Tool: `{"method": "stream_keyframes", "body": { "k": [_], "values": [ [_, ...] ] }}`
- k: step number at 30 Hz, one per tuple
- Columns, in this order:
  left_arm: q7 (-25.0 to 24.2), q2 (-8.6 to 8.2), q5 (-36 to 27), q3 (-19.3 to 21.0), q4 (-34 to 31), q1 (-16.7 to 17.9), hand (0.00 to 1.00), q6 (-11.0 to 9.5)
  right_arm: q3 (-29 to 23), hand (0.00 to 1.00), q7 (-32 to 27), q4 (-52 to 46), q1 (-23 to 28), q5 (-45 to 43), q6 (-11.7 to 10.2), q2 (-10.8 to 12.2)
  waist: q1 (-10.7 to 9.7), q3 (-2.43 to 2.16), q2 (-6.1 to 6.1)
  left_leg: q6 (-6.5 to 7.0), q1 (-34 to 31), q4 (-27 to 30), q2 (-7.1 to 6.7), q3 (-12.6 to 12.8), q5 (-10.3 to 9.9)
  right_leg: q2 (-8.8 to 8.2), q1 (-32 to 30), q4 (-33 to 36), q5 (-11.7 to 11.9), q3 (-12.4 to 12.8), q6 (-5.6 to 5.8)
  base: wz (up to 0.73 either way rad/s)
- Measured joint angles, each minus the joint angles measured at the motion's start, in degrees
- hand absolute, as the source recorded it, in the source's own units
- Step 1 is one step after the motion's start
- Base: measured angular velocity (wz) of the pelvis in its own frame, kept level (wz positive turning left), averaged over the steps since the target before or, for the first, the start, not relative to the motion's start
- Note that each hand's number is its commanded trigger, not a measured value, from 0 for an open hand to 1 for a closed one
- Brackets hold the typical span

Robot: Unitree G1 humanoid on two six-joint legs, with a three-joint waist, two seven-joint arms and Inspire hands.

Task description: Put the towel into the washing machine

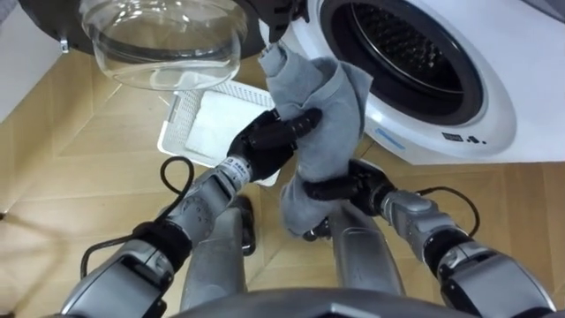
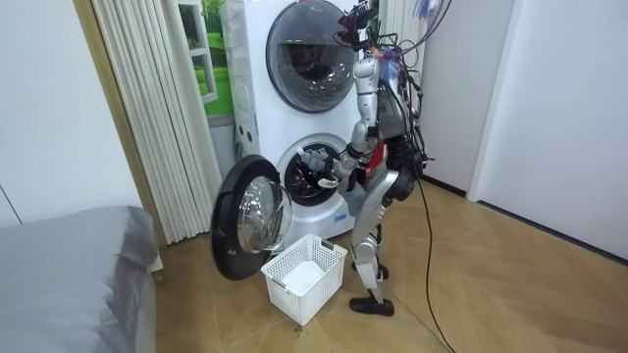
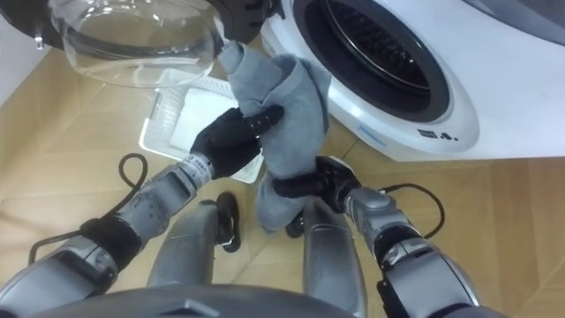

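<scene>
A grey towel (image 1: 320, 124) hangs bunched in front of the washing machine's open drum (image 1: 402, 44). My left hand (image 1: 272, 137) is curled round its upper part, and my right hand (image 1: 340, 188) clasps its lower part from the right. The towel (image 3: 287, 115) is held below and left of the drum mouth, outside it. In the room view I stand facing the lower machine (image 2: 314, 176), with the towel (image 2: 322, 163) at the opening and both hands raised to it.
The round glass door (image 1: 168, 40) stands swung open to the left. A white laundry basket (image 1: 216, 119) sits on the wooden floor under the door. A second machine (image 2: 312, 54) is stacked above. A curtain (image 2: 147, 108) hangs at the room view's left.
</scene>
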Motion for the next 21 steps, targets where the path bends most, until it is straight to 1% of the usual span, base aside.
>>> {"method": "stream_keyframes", "body": {
  "k": [5,6,7,12,14,16,20,21],
  "values": [
    [0.23,-0.21,-1.17,0.41,0.0,0.01,1.0,0.0,0.05,1.0,-0.01,-0.03,-0.01,0.0,-0.07,-0.19,0.09,0.09,0.13,0.0,0.01,-0.03,0.02,0.09,0.0,-0.04,0.01,-0.02,0.0,0.04,0.0,0.0],
    [0.45,-0.22,-1.55,0.55,0.0,0.0,0.13,-0.01,0.05,1.0,-0.1,-0.04,-0.03,0.0,-0.07,-0.14,0.11,0.1,0.16,0.0,0.02,-0.06,0.01,0.09,0.0,-0.04,0.01,-0.04,0.0,0.04,0.0,0.0],
    [0.59,-0.24,-1.71,0.91,0.0,0.01,0.0,0.0,0.04,1.0,-0.28,-0.01,0.17,0.06,-0.09,-0.26,0.14,0.12,0.2,0.0,0.02,-0.09,0.02,0.09,0.0,-0.02,0.01,-0.09,0.0,0.04,0.0,0.0],
    [0.92,-0.28,-3.94,1.01,0.0,0.2,0.0,0.0,-0.24,1.0,-1.27,-0.06,0.54,-0.13,-0.25,-0.31,0.36,0.18,0.29,0.0,0.01,-0.2,0.03,0.08,0.0,0.04,0.01,-0.22,0.0,0.07,0.0,0.0],
    [0.88,-0.3,-5.53,0.96,-0.01,0.25,0.0,0.01,-1.23,1.0,-1.67,-0.08,0.78,-0.56,-0.3,-0.33,0.69,0.18,0.29,0.0,0.06,-0.43,0.02,0.1,0.01,0.08,0.02,-0.46,0.04,0.12,-0.03,0.0],
    [0.72,-0.46,-7.93,0.93,-0.01,0.77,0.0,0.01,-1.23,1.0,-2.54,-0.15,1.47,-0.85,-0.2,-0.69,1.59,0.16,0.32,-0.11,0.59,-1.12,0.05,0.08,0.15,0.28,0.63,-1.27,0.25,0.09,-0.04,0.0],
    [0.46,-0.46,-8.54,1.39,0.11,0.94,0.0,-0.03,-1.45,1.0,-4.18,0.2,1.84,-1.29,0.35,-0.76,2.52,0.19,0.36,-0.14,1.02,-1.46,0.1,0.0,0.17,0.44,1.13,-1.77,0.24,0.04,-0.03,-0.01],
    [0.27,-0.16,-8.3,1.64,0.16,1.02,0.0,-0.12,-2.34,1.0,-4.64,0.2,1.94,-1.29,0.74,-0.75,2.83,0.2,0.37,-0.14,1.02,-1.56,0.1,0.05,0.17,0.46,1.14,-1.93,0.24,0.07,-0.02,0.0]
  ]
}}
